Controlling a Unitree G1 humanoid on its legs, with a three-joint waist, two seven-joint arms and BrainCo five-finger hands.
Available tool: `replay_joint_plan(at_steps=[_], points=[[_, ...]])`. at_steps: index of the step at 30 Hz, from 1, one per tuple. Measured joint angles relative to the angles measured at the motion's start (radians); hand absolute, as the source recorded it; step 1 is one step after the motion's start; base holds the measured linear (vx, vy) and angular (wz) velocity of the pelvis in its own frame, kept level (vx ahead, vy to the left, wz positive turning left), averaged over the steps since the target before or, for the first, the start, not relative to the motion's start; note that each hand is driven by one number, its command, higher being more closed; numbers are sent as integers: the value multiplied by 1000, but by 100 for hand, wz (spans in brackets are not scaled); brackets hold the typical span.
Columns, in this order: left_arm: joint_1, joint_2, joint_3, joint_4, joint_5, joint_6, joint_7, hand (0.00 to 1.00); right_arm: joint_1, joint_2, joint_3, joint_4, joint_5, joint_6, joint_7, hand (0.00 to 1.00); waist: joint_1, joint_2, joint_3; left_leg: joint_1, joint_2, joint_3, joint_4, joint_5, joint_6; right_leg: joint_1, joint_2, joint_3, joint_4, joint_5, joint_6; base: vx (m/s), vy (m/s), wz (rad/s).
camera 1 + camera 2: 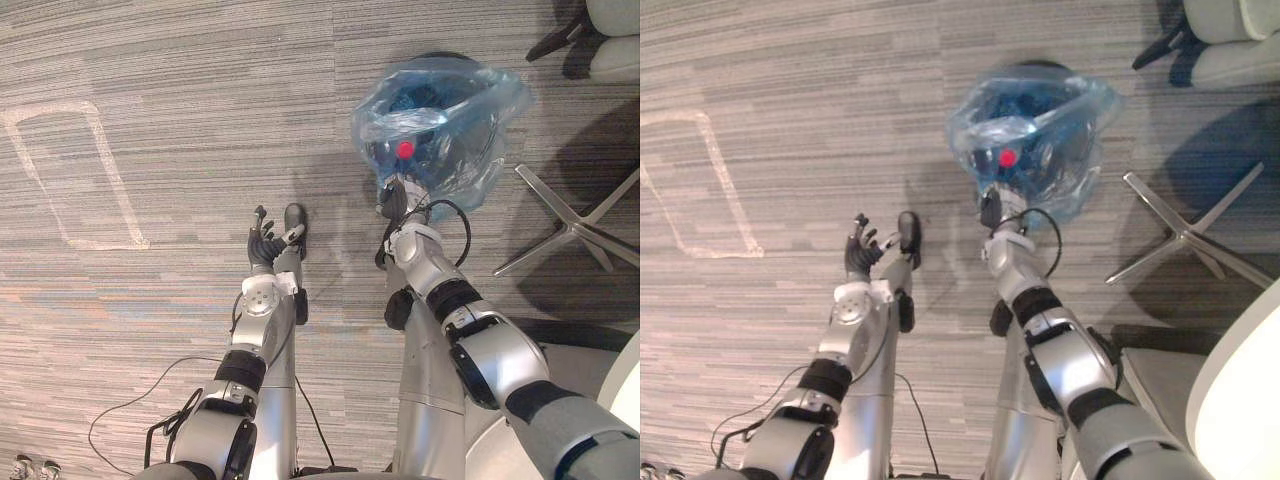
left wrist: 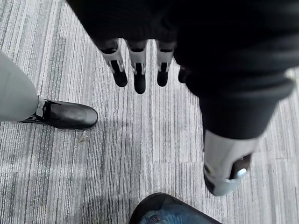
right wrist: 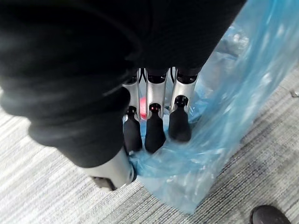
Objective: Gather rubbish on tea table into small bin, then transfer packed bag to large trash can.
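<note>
A blue see-through rubbish bag (image 1: 440, 120) bulges on the grey carpet, with a red item (image 1: 405, 150) inside and a dark round can (image 1: 440, 57) showing behind it. My right hand (image 1: 395, 200) is at the bag's near edge. In the right wrist view its fingers (image 3: 154, 130) and thumb pinch a fold of the blue plastic (image 3: 224, 140). My left hand (image 1: 265, 245) hovers over bare carpet to the left of the bag, fingers (image 2: 139, 70) straight and holding nothing. The can's rim with blue plastic (image 2: 163, 212) shows in the left wrist view.
The round table's silver star base (image 1: 570, 225) stands just right of the bag, and a chair (image 1: 610, 40) is at the far right. A white round table edge (image 1: 625, 400) is at the near right. A taped rectangle (image 1: 70, 170) marks the carpet on the left.
</note>
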Motion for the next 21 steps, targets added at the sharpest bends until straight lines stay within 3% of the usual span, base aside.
replay_joint_plan(at_steps=[12, 21], points=[[4, -1, 40, 37, 2, 3, 0, 0, 74, 10, -54, -180, 57, -22, -42, 100, 1, 0, 0, 32, 15, 12, -3, -2, 3, 42, 16, 0, -31, 8, -2, -3, -12, -4], [23, -29, 46, 35, 9, 19, -3, 0, 220, 64, -87, -380, 252, -73, -41, 100, -4, 0, 0, 118, 40, 34, 28, -21, 12, 140, 36, 5, -43, 7, -1, 3, -9, -6]])
